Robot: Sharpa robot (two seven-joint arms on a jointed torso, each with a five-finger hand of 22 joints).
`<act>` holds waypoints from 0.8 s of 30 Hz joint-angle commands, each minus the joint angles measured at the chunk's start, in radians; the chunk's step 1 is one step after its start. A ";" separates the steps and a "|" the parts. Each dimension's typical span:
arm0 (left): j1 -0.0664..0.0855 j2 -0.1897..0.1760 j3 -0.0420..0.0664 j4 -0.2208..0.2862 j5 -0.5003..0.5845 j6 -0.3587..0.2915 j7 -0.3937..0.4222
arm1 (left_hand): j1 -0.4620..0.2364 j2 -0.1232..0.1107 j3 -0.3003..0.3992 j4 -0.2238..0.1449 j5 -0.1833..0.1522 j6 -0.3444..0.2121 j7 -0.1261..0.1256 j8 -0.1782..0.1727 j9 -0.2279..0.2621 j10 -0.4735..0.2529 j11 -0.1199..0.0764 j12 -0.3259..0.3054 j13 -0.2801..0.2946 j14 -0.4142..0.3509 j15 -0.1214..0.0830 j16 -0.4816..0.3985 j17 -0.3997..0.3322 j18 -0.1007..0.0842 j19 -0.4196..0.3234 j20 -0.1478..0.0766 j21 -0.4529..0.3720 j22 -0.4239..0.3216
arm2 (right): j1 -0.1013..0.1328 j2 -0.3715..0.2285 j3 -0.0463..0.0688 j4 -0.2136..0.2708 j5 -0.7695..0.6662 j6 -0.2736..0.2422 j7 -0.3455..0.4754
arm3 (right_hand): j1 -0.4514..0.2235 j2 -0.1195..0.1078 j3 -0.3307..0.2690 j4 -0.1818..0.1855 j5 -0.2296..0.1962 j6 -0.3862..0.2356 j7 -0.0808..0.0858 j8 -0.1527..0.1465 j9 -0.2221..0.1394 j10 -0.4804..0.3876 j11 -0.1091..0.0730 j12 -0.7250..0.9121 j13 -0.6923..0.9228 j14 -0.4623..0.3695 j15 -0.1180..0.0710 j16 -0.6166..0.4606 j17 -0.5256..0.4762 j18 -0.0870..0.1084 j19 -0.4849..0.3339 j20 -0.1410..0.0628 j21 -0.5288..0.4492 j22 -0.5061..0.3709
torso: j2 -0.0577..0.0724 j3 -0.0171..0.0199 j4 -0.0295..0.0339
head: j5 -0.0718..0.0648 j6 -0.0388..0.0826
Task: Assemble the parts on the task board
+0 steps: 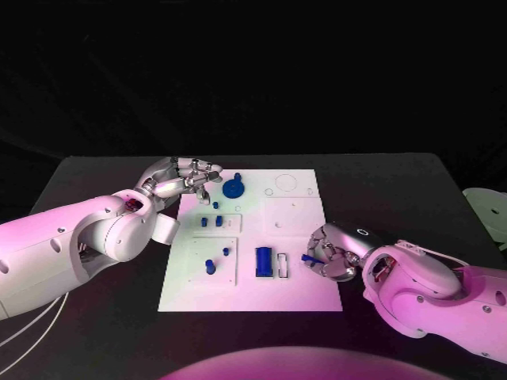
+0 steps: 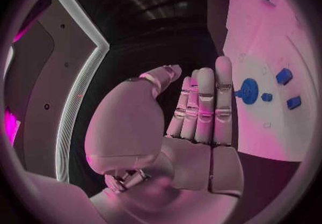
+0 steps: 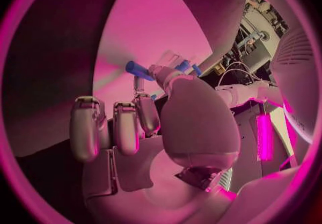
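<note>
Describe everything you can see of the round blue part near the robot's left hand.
The round blue part is a flat disc with a small stub at its edge and a raised hub in its middle, plastic by its look. It lies flat near the far left corner of the white task board. The left hand is close beside it with straight fingers; they do not touch it.

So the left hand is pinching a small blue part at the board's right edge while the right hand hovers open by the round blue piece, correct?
No, the hands are swapped. In the head view the right hand pinches the small blue part at the right edge of the task board; the left hand hovers open by the round blue piece. The right wrist view shows the pinch too.
</note>
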 commanded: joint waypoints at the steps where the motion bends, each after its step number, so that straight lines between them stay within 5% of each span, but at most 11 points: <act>1: 0.000 0.003 0.000 0.002 0.004 0.012 0.007 | 0.000 0.012 -0.005 0.001 0.001 -0.002 0.004 -0.005 0.001 0.001 0.003 -0.003 0.001 -0.009 0.001 0.001 -0.001 0.015 0.006 -0.001 -0.004 -0.001 | 0.002 0.009 0.000 0.004 0.104 -0.071 0.022 | -0.021 -0.003 0.043 -0.035 0.005 -0.005 -0.005 0.005 0.058 0.006 -0.001 0.003 0.029 0.069 -0.005 0.006 0.082 -0.005 0.046 -0.007 0.003 0.220 | 0.000 -0.0001 0.0008 | 0.001 -0.002; 7: 0.000 0.003 0.000 0.003 0.004 0.012 0.007 | 0.000 0.012 -0.005 0.001 0.001 -0.002 0.004 -0.005 0.001 0.001 0.003 -0.003 0.001 -0.009 0.001 0.001 -0.001 0.015 0.006 -0.001 -0.004 -0.001 | 0.004 0.030 0.001 -0.001 0.183 -0.078 0.037 | -0.056 -0.010 0.043 -0.026 0.005 -0.004 -0.005 0.005 0.059 0.008 0.000 0.006 0.032 0.069 -0.005 0.007 0.084 -0.005 0.046 -0.007 0.003 0.220 | 0.000 -0.0005 0.0002 | 0.003 -0.003; 12: 0.000 0.003 0.000 0.004 0.004 0.012 0.007 | 0.001 0.013 -0.004 0.001 0.001 -0.002 0.004 -0.006 0.001 0.000 0.003 -0.004 0.002 -0.009 0.000 0.001 -0.001 0.015 0.006 -0.001 -0.004 -0.002 | 0.004 0.056 0.000 -0.018 0.235 -0.052 0.042 | -0.091 -0.015 0.031 -0.017 0.052 -0.002 -0.004 0.005 0.061 0.009 0.000 0.008 0.034 0.070 -0.005 0.007 0.085 -0.005 0.045 -0.007 0.001 0.219 | 0.000 -0.0012 -0.0002 | 0.004 -0.004; 24: 0.000 0.003 0.000 0.005 0.004 0.013 0.007 | 0.001 0.013 -0.004 0.001 0.001 -0.002 0.004 -0.006 0.001 0.000 0.003 -0.004 0.002 -0.009 0.000 0.001 -0.001 0.015 0.006 -0.001 -0.004 -0.002 | -0.004 0.103 0.000 -0.049 0.278 -0.032 0.041 | -0.141 -0.006 0.007 0.009 0.028 0.004 -0.005 0.005 0.063 0.011 0.000 0.008 0.035 0.070 -0.005 0.009 0.089 -0.005 0.046 -0.007 0.002 0.220 | 0.000 -0.0004 -0.0017 | 0.007 -0.005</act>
